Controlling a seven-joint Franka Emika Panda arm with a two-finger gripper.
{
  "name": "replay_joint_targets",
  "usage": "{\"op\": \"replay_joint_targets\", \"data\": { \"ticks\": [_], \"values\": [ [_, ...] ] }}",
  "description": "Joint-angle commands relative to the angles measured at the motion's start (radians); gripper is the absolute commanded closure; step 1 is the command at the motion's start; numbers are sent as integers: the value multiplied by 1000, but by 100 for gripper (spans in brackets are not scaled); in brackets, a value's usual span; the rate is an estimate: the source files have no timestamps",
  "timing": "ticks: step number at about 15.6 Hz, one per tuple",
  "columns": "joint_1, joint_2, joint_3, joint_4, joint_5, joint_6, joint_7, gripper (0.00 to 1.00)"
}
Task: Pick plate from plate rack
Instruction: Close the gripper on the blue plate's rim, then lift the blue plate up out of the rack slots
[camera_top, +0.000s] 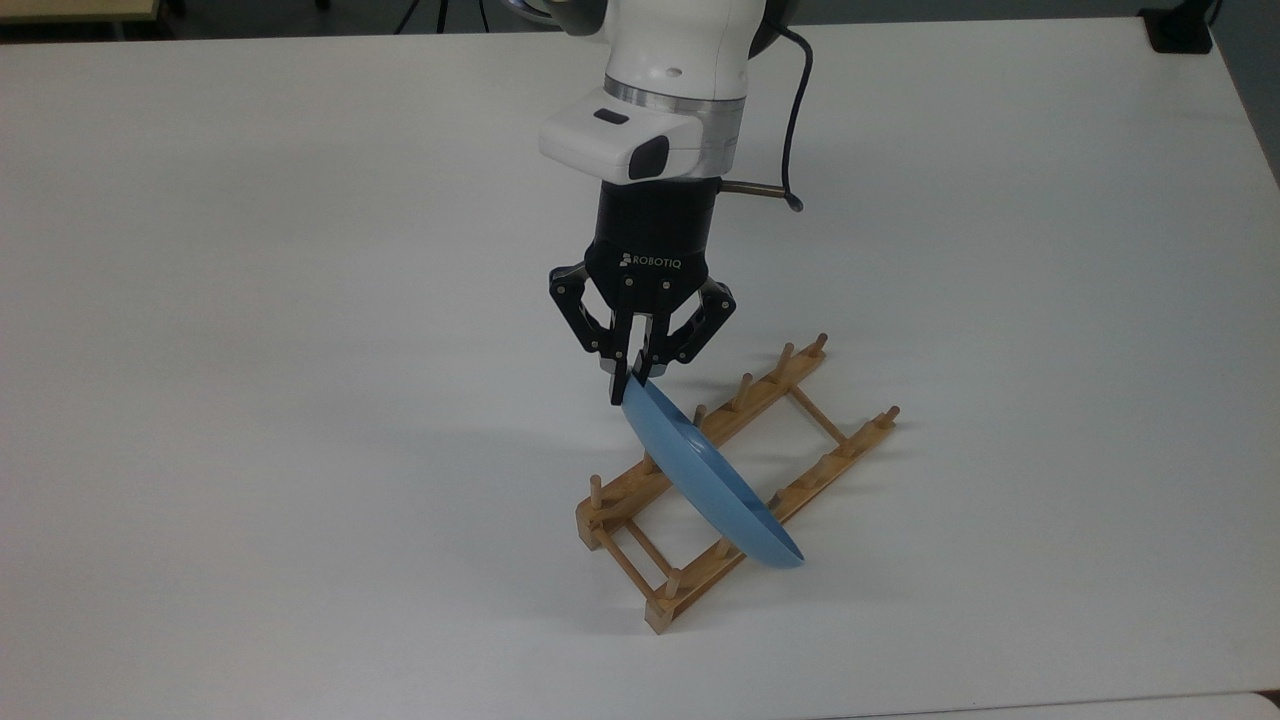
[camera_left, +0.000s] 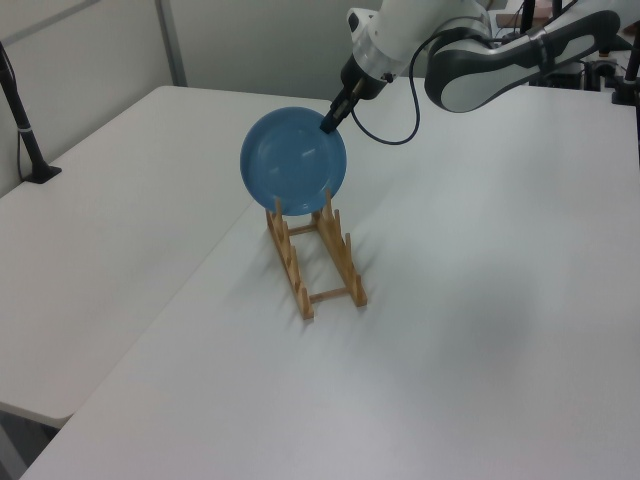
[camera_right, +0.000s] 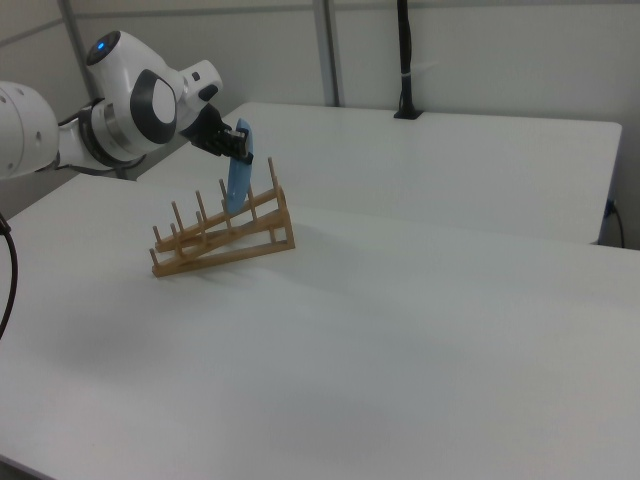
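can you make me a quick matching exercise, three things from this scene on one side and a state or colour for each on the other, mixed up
Things:
1. plate
2. plate rack
3. gripper

States:
A. light wood, upright pegs, on the white table
B. shut on a rim
C. light blue, standing on edge, pinched at its top

Pairs: 1-C, 2-A, 3-B

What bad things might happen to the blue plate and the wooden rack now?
1. The gripper pinches only the top edge of the plate, so the glossy plate might slip out and fall.
2. The plate's lower part is still between the pegs of the plate rack. In the right view, the rack rests on the table, but it could get dragged along or tip over.
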Motion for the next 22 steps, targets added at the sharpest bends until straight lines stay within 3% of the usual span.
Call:
{"op": "replay_joint_targets", "data": {
  "ticks": [1,5,9,12,16,19,22],
  "values": [
    [6,-42,-4,-12,-22,24,31,98],
    [-7,-116,0,-20,6,-19,33,98],
    [-42,-174,2,-20,125,-181,-22,99],
    [-91,-217,0,-11,286,-359,-200,99],
    [-221,-266,-6,10,484,-626,-539,99],
    [-322,-258,-8,3,546,-789,-792,99],
    [-427,-245,-11,-38,596,-848,-941,99]
  ]
}}
